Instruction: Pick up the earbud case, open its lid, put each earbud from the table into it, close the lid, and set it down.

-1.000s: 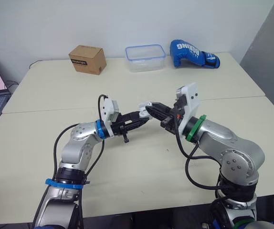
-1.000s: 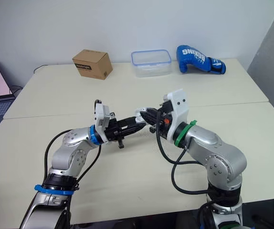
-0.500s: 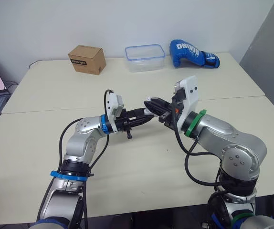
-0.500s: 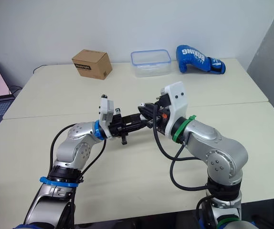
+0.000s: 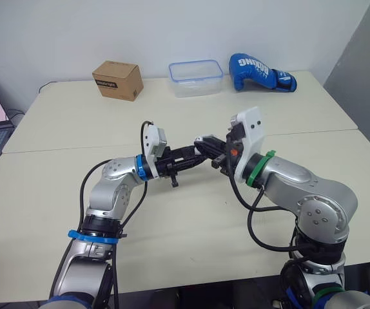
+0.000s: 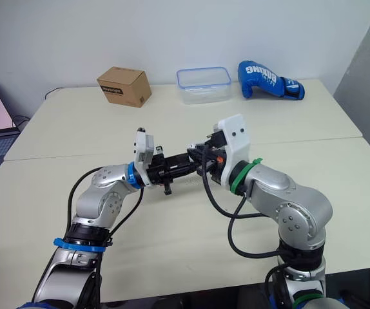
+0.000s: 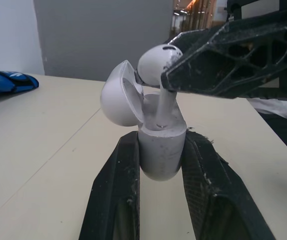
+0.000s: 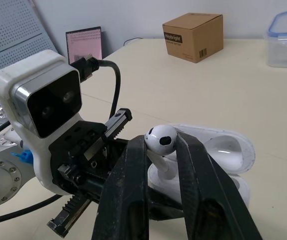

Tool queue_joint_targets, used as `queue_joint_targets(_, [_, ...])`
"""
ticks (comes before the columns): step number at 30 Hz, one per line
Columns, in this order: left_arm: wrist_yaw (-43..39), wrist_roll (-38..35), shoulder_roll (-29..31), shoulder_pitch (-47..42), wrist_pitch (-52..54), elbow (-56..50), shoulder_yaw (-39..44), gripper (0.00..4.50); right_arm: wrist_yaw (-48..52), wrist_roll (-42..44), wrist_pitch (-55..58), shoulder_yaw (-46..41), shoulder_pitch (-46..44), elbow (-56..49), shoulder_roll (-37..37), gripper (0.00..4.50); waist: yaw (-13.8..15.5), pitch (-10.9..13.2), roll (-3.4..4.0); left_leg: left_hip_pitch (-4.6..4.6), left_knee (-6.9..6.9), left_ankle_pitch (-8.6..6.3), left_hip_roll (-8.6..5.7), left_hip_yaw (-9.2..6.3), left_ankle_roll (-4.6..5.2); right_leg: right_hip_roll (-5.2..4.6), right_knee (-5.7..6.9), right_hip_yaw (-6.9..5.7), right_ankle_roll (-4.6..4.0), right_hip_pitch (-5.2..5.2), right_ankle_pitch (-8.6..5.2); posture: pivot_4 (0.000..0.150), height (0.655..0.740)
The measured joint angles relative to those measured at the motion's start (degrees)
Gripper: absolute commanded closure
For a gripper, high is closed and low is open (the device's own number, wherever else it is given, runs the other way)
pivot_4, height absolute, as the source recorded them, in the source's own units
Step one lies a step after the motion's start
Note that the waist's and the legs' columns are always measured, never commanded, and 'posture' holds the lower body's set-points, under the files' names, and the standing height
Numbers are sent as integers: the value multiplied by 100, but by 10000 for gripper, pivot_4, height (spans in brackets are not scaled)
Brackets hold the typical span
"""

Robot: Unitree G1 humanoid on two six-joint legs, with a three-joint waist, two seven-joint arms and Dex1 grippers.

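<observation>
Over table [image 5: 191,222], left gripper [image 7: 161,139] clamps open earbud case [image 7: 159,152] upright; right gripper [image 8: 162,150] pinches earbud [image 7: 156,62] directly above, stem entering socket.

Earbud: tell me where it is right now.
In both wrist views the earbud sits pinched in the right claw, its stem dipping into the open earbud case that the left claw holds above the middle of the table.
</observation>
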Motion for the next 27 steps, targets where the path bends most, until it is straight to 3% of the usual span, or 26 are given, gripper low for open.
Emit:
queue_joint_targets(17, [204, 36, -127, 3, 12, -1, -15, 36978, -554, -33, 364, 93, -104, -99, 99, 40747, 0, 0, 0, 0, 0, 0, 0, -1, 0, 0, 0, 0, 0, 0, 0, 1500, 7307])
queue_joint_targets(18, [205, 39, -129, 2, 9, -1, -15, 36978, -583, -43, 377, 92, -105, -120, 100, 33643, 0, 0, 0, 0, -1, 0, 0, -1, 0, 0, 0, -1, 0, 0, 0, 1500, 7307])
queue_joint_targets(24, [322, 76, -138, 2, 6, 1, -14, 36978, -577, -32, 466, 161, -110, -238, 68, 15201, 0, 0, 0, 0, -1, 0, 0, 0, 0, 0, 0, 0, 0, 0, 0, 1500, 7307])
queue_joint_targets(27, [319, 74, -137, 2, -2, 1, -5, 36978, -559, -119, 349, 197, -129, -234, -168, 15201, 3, 0, 0, 0, -1, 0, -1, 0, 0, 0, -2, 0, 0, 1, 0, 1500, 7307])
